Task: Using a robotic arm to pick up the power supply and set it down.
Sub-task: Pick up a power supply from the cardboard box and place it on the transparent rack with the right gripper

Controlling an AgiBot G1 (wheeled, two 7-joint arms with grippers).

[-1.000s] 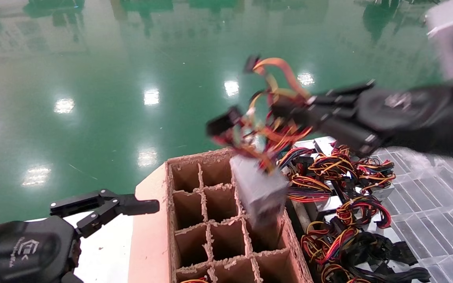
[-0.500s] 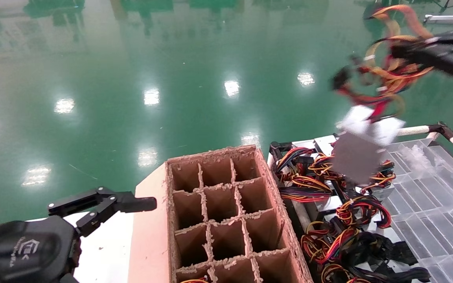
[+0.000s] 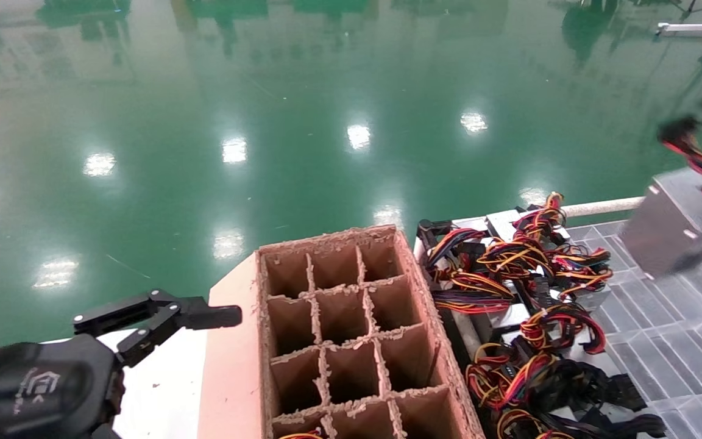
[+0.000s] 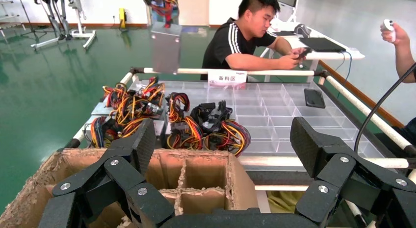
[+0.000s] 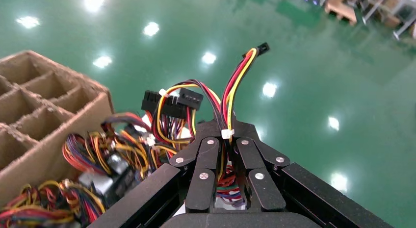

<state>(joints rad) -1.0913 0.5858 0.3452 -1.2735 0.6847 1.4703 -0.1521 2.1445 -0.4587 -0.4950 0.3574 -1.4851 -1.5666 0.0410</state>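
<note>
Right gripper (image 5: 224, 154) has its fingers clamped on the wire bundle (image 5: 223, 108) of the power supply (image 3: 668, 228), not on the metal case. So the grey box hangs below the grip, in the air at the far right of the head view, over the clear gridded tray (image 3: 680, 341) and well apart from the cardboard box (image 3: 339, 329) with its empty divider cells. Holding by the cable looks like the only purchase available: the case is probably too broad for these fingers, and the load is likely to swing. The left wrist view shows the same box (image 4: 166, 46) dangling above the white rail (image 4: 245, 71). More supplies (image 3: 528, 286) lie tangled on the surface beside the carton. Left gripper (image 3: 205, 320) is parked low at the carton's left, fingers spread wide, holding nothing. Set-down not yet done.
</note>
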